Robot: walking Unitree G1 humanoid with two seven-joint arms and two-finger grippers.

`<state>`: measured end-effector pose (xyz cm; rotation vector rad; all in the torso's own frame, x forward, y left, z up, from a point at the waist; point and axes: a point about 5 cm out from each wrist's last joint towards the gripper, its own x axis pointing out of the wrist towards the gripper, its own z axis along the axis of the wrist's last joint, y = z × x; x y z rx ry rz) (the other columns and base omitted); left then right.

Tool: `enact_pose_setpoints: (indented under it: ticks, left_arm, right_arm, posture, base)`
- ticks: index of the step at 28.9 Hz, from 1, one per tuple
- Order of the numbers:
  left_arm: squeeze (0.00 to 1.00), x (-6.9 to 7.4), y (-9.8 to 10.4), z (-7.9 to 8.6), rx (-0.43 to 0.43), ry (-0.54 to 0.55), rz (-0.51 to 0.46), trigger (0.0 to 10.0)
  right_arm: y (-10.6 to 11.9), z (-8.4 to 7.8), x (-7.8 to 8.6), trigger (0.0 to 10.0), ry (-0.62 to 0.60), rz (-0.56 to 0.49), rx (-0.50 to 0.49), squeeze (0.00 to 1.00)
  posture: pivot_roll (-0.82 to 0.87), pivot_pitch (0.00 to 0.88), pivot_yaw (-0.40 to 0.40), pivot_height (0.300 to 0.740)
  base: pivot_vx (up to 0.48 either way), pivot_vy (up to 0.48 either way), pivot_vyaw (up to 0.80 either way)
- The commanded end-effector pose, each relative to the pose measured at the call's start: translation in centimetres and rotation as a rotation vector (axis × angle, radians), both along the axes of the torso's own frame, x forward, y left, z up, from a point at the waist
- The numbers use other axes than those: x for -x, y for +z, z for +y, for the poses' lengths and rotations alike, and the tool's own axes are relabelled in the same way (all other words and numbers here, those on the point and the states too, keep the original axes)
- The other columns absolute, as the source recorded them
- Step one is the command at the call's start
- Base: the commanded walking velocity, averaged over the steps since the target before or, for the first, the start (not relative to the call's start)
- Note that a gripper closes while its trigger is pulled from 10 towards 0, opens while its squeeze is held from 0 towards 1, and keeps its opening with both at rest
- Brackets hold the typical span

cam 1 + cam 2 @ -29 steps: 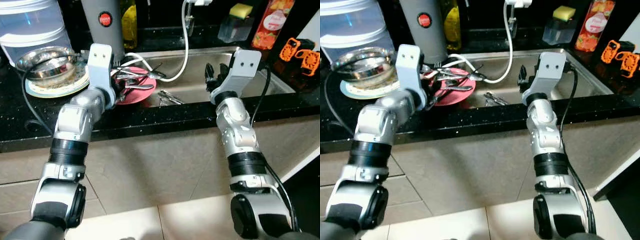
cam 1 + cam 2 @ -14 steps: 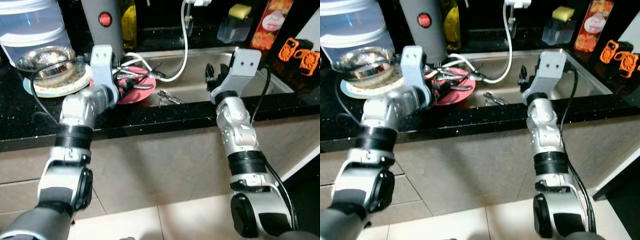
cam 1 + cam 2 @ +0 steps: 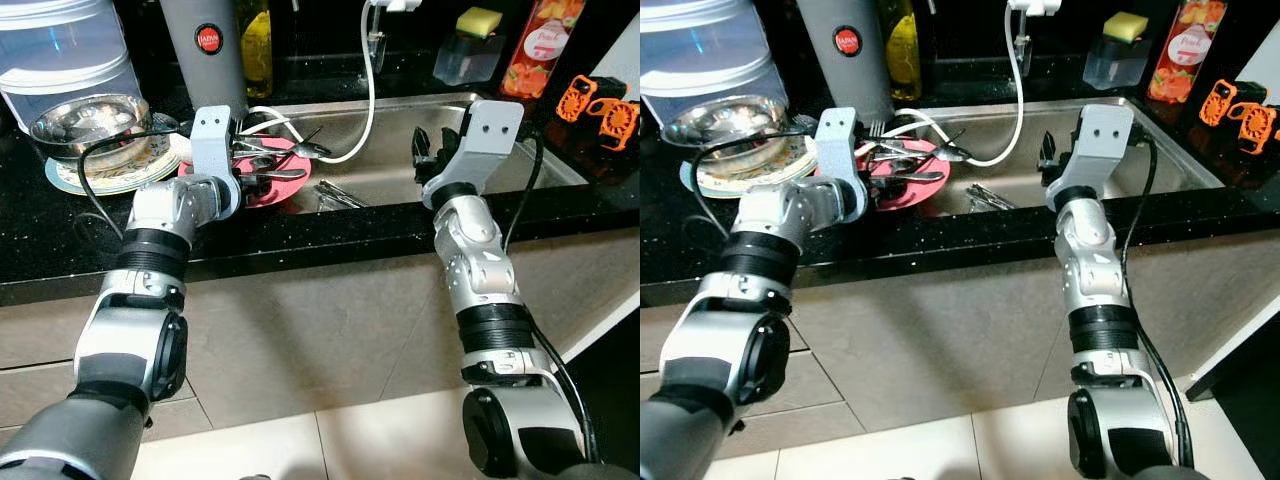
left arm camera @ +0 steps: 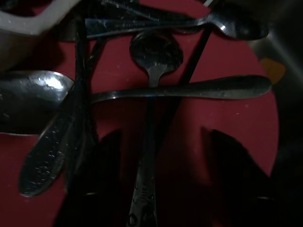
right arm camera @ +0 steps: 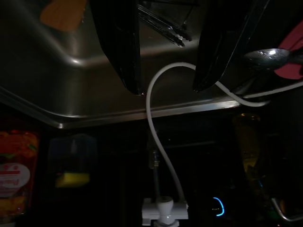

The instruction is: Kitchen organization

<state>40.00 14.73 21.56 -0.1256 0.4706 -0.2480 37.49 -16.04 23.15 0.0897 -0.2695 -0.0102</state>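
Note:
A red plate [image 3: 283,188] heaped with spoons and forks [image 3: 268,165] sits at the sink's left rim. My left gripper [image 4: 163,135] hovers low over this plate, open, its black fingers [image 4: 102,184] standing either side of a spoon handle [image 4: 146,189] without closing on it. That spoon's bowl [image 4: 156,52] lies under a crossing spoon [image 4: 189,89]. My right gripper [image 5: 168,89] is open and holds nothing, hanging above the steel sink [image 3: 390,160] near its front right; its fingers [image 3: 424,150] show beside the silver wrist.
A steel bowl [image 3: 88,118] rests on a patterned plate [image 3: 100,172] left of the red one. A white hose [image 3: 366,95] droops from the tap into the sink, where loose cutlery [image 3: 338,192] lies. A grey appliance [image 3: 205,45], sponge holder [image 3: 470,45] and orange bottle [image 3: 535,45] line the back.
My left arm has swung right and lower, bringing its gripper over the red plate's cutlery. The right arm has stayed where it was.

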Motion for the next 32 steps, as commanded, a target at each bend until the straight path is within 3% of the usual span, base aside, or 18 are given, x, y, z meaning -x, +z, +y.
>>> enact_pose_setpoints:
  ticks: [1, 8, 10, 11, 12, 13, 14, 20, 25, 28, 29, 32]
  left_arm:
    - [0.0, 0.0, -0.9, 0.2, -0.026, 0.006, 0.038, 0.0]
    - [0.0, -0.1, -0.8, 0.2, -0.022, -0.001, 0.029, 0.0]
    - [0.0, -0.1, 0.2, -0.1, 0.005, -0.022, -0.025, 0.0]
    - [0.0, -0.1, 1.2, -0.3, 0.015, -0.035, -0.098, 0.0]
    - [0.0, 0.0, 1.9, -0.6, 0.04, -0.055, -0.129, 2.5]
    - [0.0, 0.2, 2.5, -0.7, 0.053, -0.06, -0.162, 8.6]
    - [0.0, 0.3, 2.9, -0.8, 0.066, -0.066, -0.187, 10.0]
    - [0.0, 1.3, 4.4, -0.8, 0.134, -0.048, -0.263, 10.0]
    - [0.0, 1.8, 4.1, -0.9, 0.14, -0.063, -0.24, 10.0]
    - [0.0, 1.5, 2.1, -0.7, 0.027, -0.017, -0.175, 10.0]
    - [1.0, 1.4, 1.6, -0.7, 0.009, -0.007, -0.155, 10.0]
    - [1.0, 1.3, 1.0, -0.8, 0.013, 0.016, -0.124, 10.0]
  right_arm:
    - [0.2, -0.3, 0.1, 10.0, -0.012, -0.007, 0.003, 0.0]
    - [0.3, -0.2, 0.1, 10.0, -0.009, -0.008, 0.002, 0.0]
    - [0.3, -0.1, 0.0, 10.0, -0.006, -0.005, 0.002, 0.0]
    - [0.3, -0.1, 0.0, 10.0, -0.006, -0.005, 0.002, 0.0]
    - [0.3, -0.1, 0.0, 10.0, -0.005, -0.005, 0.001, 0.0]
    - [0.3, -0.1, 0.0, 10.0, -0.005, -0.004, 0.001, 0.0]
    - [0.3, -0.1, 0.0, 10.0, -0.005, -0.004, 0.0, 0.0]
    - [0.2, -0.1, 0.0, 10.0, -0.005, 0.0, -0.002, 0.0]
    - [0.1, 0.0, 0.0, 10.0, -0.002, 0.004, -0.002, 0.0]
    - [0.2, 0.3, -0.1, 10.0, 0.006, 0.005, -0.002, 0.0]
    - [0.2, 0.3, -0.2, 10.0, 0.008, 0.005, -0.002, 0.0]
    - [0.2, 0.4, -0.2, 10.0, 0.011, 0.005, -0.002, 0.0]
  posture:
    - [0.13, 0.0, 0.025, 0.74]
    - [0.14, 0.0, 0.02, 0.74]
    - [0.14, 0.0, 0.017, 0.74]
    - [0.14, 0.0, 0.014, 0.74]
    - [0.14, 0.0, 0.013, 0.74]
    - [0.14, 0.0, 0.013, 0.74]
    - [0.14, 0.0, 0.013, 0.74]
    - [0.14, 0.0, 0.008, 0.74]
    - [0.15, 0.0, 0.007, 0.74]
    - [0.15, 0.0, 0.002, 0.74]
    - [0.15, 0.0, 0.002, 0.74]
    - [0.15, 0.0, 0.002, 0.74]
  base:
    - [0.0, 0.0, 0.0]
    - [0.0, 0.0, 0.0]
    - [0.0, 0.0, 0.0]
    - [0.0, 0.0, 0.0]
    - [0.0, 0.0, 0.0]
    - [0.0, 0.0, 0.0]
    - [0.0, 0.0, 0.0]
    - [0.0, 0.0, 0.0]
    - [0.0, 0.0, 0.0]
    - [0.0, 0.0, 0.0]
    - [0.0, 0.0, 0.0]
    - [0.0, 0.0, 0.0]
